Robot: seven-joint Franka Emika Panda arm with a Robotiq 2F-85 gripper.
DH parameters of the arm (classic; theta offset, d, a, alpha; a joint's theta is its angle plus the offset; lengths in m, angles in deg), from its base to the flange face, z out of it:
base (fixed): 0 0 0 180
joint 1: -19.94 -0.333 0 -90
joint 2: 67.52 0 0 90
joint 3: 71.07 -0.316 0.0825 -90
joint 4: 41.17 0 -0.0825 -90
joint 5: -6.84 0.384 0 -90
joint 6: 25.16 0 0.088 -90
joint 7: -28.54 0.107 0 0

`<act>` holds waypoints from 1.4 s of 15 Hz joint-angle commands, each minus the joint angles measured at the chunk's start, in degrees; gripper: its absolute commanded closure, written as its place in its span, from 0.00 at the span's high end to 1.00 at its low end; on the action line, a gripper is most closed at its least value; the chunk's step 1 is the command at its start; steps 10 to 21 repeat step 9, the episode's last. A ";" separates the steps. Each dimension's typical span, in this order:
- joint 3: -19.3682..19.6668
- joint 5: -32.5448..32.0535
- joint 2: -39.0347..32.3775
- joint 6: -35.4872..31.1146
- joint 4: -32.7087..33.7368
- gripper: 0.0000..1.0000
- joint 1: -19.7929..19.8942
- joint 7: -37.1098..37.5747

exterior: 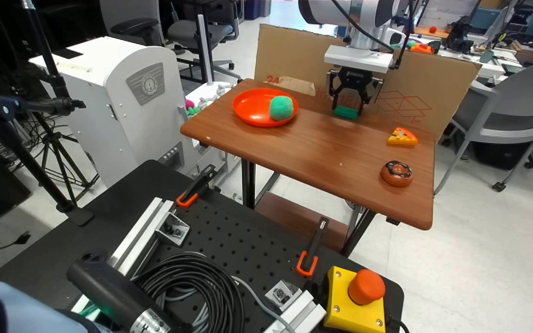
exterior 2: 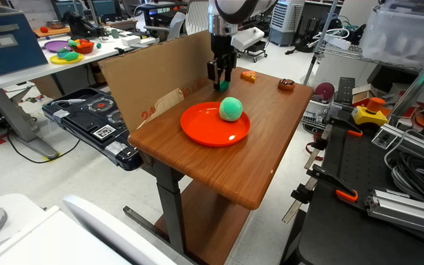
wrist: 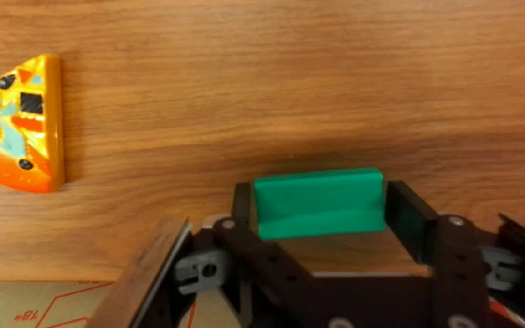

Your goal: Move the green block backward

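The wrist view shows the green block (wrist: 321, 200) between the parted fingers (wrist: 242, 200) of the claw (wrist: 318, 187); I cannot tell whether they clamp it. A toy pizza slice (wrist: 16, 130) lies to one side. Only the exterior views show, across the claw from it, the green ball (exterior 2: 230, 109) on an orange plate (exterior 2: 201, 127).

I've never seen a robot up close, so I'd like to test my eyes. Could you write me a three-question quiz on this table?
1. True or false: the green ball rests on the plate.
2. In the wrist view, what shows between the jaws of the gripper?
3. Which lies nearer the gripper: the toy pizza slice or the round brown toy?

Key:
1. True.
2. The green block.
3. The toy pizza slice; the round brown toy is farther.
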State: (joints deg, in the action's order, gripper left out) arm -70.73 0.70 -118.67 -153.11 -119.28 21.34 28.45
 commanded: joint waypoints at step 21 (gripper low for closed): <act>2.31 1.21 9.51 9.70 -7.82 1.00 0.23 3.62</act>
